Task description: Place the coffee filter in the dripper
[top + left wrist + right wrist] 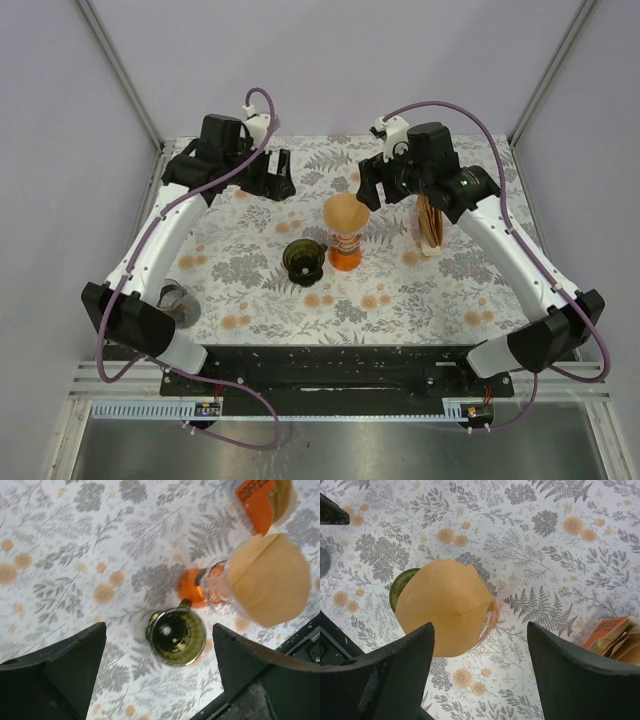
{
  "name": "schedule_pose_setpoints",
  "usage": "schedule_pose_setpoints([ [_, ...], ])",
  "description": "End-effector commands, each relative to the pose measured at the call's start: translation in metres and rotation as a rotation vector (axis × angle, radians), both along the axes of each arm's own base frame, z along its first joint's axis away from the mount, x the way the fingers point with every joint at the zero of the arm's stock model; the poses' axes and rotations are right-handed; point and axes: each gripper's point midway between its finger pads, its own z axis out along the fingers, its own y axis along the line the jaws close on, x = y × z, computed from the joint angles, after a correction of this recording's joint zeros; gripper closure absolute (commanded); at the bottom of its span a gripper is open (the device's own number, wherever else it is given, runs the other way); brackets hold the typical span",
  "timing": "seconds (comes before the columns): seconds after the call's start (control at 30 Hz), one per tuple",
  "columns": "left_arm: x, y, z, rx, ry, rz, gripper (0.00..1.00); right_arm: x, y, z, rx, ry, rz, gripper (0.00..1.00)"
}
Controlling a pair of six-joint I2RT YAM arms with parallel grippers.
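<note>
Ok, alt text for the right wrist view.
A brown filter sits in a clear dripper on a floral cloth, seen from above. A green cup peeks out behind it on the left, an orange filter pack lies at the right edge, and the right gripper shows open jaws below.

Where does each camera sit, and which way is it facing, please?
Top external: fixed above and behind the bases, looking down on the table; both arms, left end effector and right end effector show.
Left wrist: on the left arm, looking down at the green cup; its fingers show.
Right wrist: on the right arm, looking down on the coffee filter in the dripper; its fingers show.
Shared: all three see the coffee filter and green cup.
</note>
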Motion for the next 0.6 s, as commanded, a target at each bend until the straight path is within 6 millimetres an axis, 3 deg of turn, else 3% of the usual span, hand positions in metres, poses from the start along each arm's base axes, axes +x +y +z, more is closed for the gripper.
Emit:
schedule_pose_setpoints([
  [0.0, -0.015, 0.040, -0.010, 0.095, -0.005, -0.026, 0.08, -0.003, -0.013, 0.024, 0.028, -0.077, -0.060, 0.17],
  [0.13, -0.035, 0.096, -0.032, 0.231, 0.031, -0.013, 0.06, -0.013, -0.021, 0.016, 0.016, -0.067, -0.070, 0.10],
  [0.17, -0.041, 0.114, -0.041, 0.282, 0.052, 0.003, 0.06, -0.016, -0.023, 0.012, 0.010, -0.062, -0.074, 0.04],
  [0.27, -0.055, 0.174, -0.068, 0.405, 0.113, 0.118, 0.06, -0.022, -0.028, 0.010, 0.007, -0.064, -0.080, 0.00],
  [0.37, -0.074, 0.228, -0.082, 0.463, 0.167, 0.242, 0.06, -0.028, -0.031, 0.002, -0.005, -0.054, -0.080, 0.00],
  [0.57, -0.120, 0.294, -0.102, 0.516, 0.248, 0.370, 0.07, -0.034, -0.042, -0.003, -0.027, -0.058, -0.103, 0.01],
])
